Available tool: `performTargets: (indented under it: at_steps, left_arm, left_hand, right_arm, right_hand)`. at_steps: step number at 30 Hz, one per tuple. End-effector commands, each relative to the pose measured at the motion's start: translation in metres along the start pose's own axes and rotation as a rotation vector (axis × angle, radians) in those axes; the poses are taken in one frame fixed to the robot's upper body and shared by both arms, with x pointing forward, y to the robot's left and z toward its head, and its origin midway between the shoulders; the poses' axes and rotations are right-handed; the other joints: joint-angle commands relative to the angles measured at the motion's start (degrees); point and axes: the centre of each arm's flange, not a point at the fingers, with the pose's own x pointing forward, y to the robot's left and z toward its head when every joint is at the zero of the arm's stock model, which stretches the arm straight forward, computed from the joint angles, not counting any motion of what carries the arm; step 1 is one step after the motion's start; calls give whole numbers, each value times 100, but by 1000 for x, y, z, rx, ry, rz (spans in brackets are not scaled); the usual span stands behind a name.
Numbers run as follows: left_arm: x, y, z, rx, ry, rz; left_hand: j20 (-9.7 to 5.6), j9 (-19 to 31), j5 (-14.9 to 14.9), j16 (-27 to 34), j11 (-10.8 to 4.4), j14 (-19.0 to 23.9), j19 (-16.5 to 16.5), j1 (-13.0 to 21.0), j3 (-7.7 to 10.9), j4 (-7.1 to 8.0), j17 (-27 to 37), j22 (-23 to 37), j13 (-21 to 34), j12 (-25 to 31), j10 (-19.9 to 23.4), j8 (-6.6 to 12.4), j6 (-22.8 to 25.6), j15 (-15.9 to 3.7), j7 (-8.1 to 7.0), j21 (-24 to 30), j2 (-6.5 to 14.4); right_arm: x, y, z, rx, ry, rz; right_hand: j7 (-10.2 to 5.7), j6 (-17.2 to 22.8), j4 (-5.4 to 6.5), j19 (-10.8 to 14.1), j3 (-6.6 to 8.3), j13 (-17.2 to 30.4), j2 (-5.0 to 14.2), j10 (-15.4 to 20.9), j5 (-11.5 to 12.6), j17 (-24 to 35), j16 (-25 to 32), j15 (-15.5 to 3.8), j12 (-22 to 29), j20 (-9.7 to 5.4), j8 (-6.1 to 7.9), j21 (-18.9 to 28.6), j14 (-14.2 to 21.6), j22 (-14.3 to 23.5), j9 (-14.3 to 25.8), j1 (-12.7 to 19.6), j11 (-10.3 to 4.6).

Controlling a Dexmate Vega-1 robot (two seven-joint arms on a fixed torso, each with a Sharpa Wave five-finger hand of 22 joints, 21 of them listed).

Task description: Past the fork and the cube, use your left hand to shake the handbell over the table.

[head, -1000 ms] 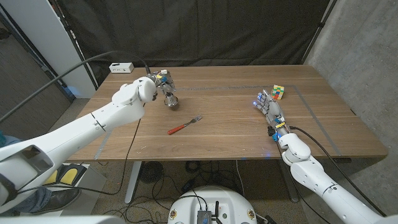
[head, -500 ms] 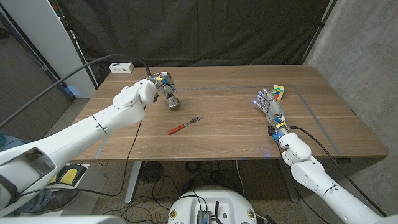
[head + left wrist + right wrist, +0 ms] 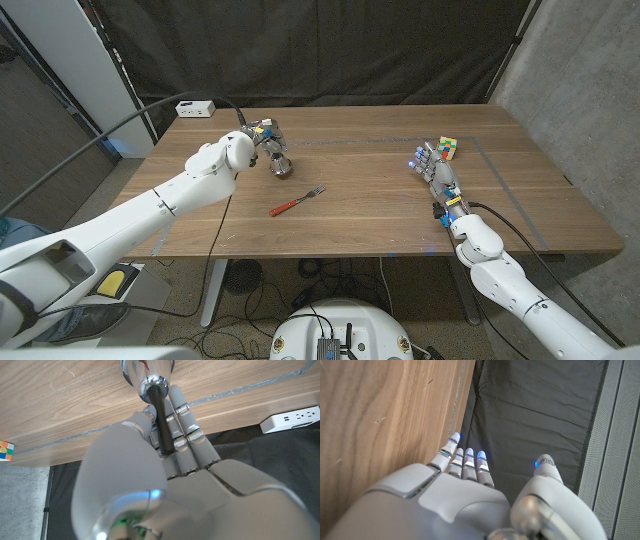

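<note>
My left hand [image 3: 260, 133] grips the black handle [image 3: 163, 417] of a silver handbell [image 3: 281, 165] at the table's far left, with the bell hanging mouth-down close to the wood. Its fingers [image 3: 186, 435] wrap the handle just behind the shiny bell body [image 3: 147, 371]. Whether the bell touches the table I cannot tell. A fork with a red handle [image 3: 297, 203] lies nearer the front, right of the bell. The colourful cube [image 3: 446, 148] sits at the far right, also seen as a small cube [image 3: 6, 450]. My right hand [image 3: 432, 170] stands open just before the cube, fingers [image 3: 465, 462] stretched out, holding nothing.
A white power strip [image 3: 194, 108] lies at the table's [image 3: 360, 225] far left corner. A black curtain hangs behind the table. A grey wall stands to the right.
My left arm has shifted slightly to the right, carrying the handbell a little that way. The fork, the cube and my right hand have stayed put.
</note>
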Motion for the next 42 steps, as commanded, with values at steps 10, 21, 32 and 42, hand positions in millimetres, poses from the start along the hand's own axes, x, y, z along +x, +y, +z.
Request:
performTargets:
  at_steps: [10, 21, 32, 42]
  left_arm:
    - [13, -16, 6, -1, -15, -25]
    - [19, -21, 5, -3, -8, -45]
    - [24, -24, 7, -2, -11, -61]
    - [24, -24, 9, -6, -12, -67]
  left_hand:
    - [9, 20, 35, 35, 11, 652, -52, 16, 43, -15, 20, 9, 24, -26, 72, -40, 22, -684, -20, 45, 39]
    - [7, 16, 33, 35, 15, 642, -61, 11, 44, -11, 23, 9, 26, -43, 84, -53, 22, -671, -14, 62, 40]
    - [22, 25, 31, 19, 38, 578, -118, 22, 49, -16, 32, 8, 17, -87, 52, -66, 5, -656, -8, 64, 46]
    - [31, 7, 45, -75, 72, 364, -276, 59, 77, -46, 4, 6, -93, -210, -11, -155, -119, -588, 32, 35, 11]
  right_arm:
    - [-2, -6, -2, 10, 5, -9]
    - [-1, -7, -5, 16, 8, -10]
    - [0, -7, -6, 18, 8, -13]
    - [1, -8, -8, 29, 6, -19]
  right_hand:
    - [-15, 39, -23, 59, -15, 27, 38, 61, -4, 28, 19, 27, 16, -23, 20, -1, 43, 12, 21, 7, 1]
    - [-11, 38, -22, 60, -16, 27, 40, 59, -4, 29, 17, 21, 12, -26, 18, -4, 44, 11, 21, 7, 12]
    - [-15, 40, -23, 65, -16, 27, 41, 65, -4, 29, 16, 23, 11, -17, 17, -5, 48, 11, 21, 11, 6]
    - [-17, 45, -23, 69, -18, 27, 42, 75, -5, 30, 16, 31, 12, -12, 18, -6, 55, 12, 21, 11, 4]
